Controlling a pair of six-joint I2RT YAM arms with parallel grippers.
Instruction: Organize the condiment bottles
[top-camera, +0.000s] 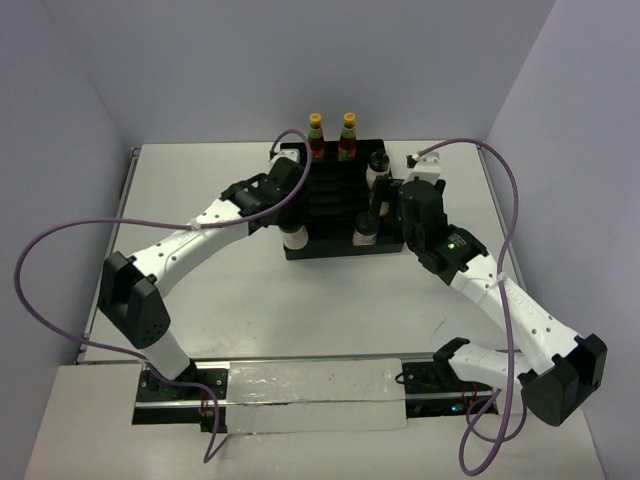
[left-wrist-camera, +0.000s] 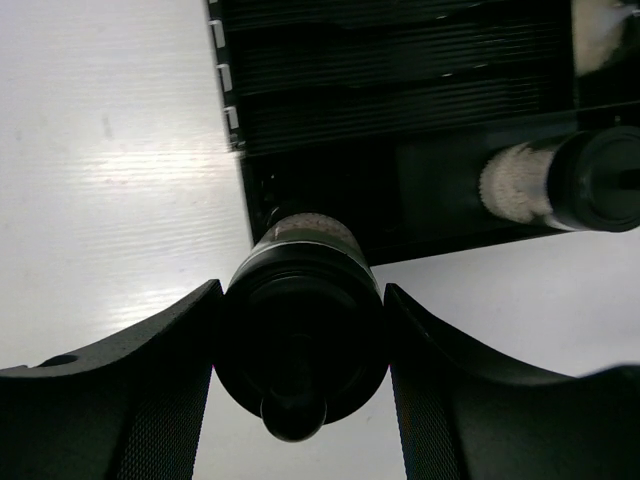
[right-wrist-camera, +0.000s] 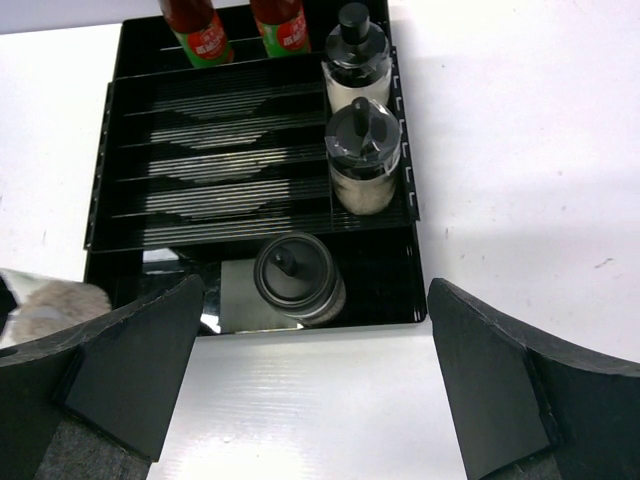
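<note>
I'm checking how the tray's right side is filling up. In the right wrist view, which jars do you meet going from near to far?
Front jar in the tray's near compartment → middle jar → far jar.

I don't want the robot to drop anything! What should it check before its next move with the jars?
1. Grip: the left gripper is shut on the held jar: ok.
2. Placement: held jar set inside the tray: cannot tell; it is at the near left corner.
3. Spare hand: the right gripper is open and empty: ok.
4. The three other jars upright in the tray: ok.
5. The two sauce bottles upright in the back row: ok.
</note>
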